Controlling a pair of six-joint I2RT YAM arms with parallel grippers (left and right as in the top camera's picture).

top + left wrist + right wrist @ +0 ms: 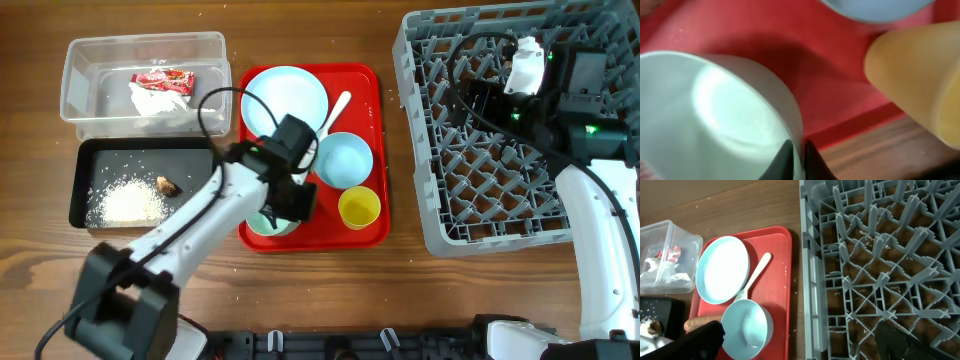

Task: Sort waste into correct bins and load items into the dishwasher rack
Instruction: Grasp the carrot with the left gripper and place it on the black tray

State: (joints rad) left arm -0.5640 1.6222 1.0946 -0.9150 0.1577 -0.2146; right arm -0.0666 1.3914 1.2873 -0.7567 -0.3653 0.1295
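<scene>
Left pincer [798, 152] tight on rim of pale green bowl [715, 115]

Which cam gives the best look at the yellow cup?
Overhead: the cup is whole and sharp, standing upright on the red tray. Left wrist gets only a blurred, cropped stretch of its side at the right edge. Right wrist does not have it in frame.
</scene>
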